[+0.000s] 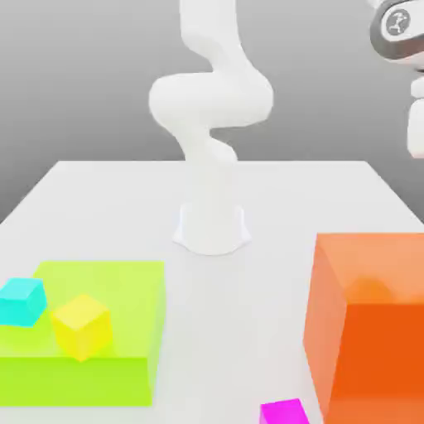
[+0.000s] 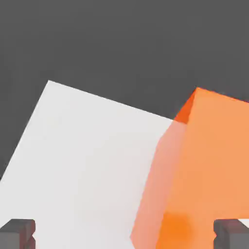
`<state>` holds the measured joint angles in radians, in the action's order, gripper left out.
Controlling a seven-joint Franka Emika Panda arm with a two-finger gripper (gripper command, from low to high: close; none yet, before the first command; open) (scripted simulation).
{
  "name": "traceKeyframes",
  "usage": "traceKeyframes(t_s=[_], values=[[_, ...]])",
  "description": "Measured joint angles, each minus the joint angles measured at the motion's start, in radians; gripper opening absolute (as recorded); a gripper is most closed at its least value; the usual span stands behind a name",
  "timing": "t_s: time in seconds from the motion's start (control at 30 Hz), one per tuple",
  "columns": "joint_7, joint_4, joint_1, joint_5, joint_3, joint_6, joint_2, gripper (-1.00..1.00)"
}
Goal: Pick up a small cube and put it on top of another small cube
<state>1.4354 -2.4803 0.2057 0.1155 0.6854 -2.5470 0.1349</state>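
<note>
Seen as a clock dial, the exterior view has the cyan cube (image 1: 22, 301) at eight o'clock and the yellow cube (image 1: 82, 327) between seven and eight, both on the low green block (image 1: 108, 290), the yellow one by its front edge and turned cornerwise. A magenta cube (image 1: 284, 412) lies toward five, cut by the frame, and the tall orange block (image 1: 373, 331) stands at four. The arm (image 1: 211, 99) rises near twelve, with its hand (image 1: 403, 31) up at two, well apart from all three cubes. The hand view adds the state of the gripper (image 2: 124, 234): released, its two fingers spread wide with nothing gripped (just the white tabletop (image 2: 87, 155) and the orange block's translucent-looking side beyond them)
</note>
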Motion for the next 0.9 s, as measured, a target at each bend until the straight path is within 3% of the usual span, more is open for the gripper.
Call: traceKeyframes(t_s=[0.1, 0.2, 0.4, 0.43, 0.67, 0.87, 0.9], values=[[0.160, -0.059, 0.019, 0.065, 0.023, -0.083, -0.128, 0.00], [0.345, -0.141, 0.041, 0.125, -0.040, -0.190, -0.252, 0.00], [0.607, -0.126, 0.229, 0.395, -0.289, -0.340, -0.468, 0.00], [0.632, -0.117, 0.269, 0.427, -0.336, -0.362, -0.497, -1.00], [0.639, -0.116, 0.277, 0.434, -0.345, -0.368, -0.503, -1.00], [0.426, -0.164, 0.133, 0.157, -0.144, -0.249, -0.316, -1.00], [0.408, -0.141, 0.126, 0.152, -0.142, -0.249, -0.319, -1.00]])
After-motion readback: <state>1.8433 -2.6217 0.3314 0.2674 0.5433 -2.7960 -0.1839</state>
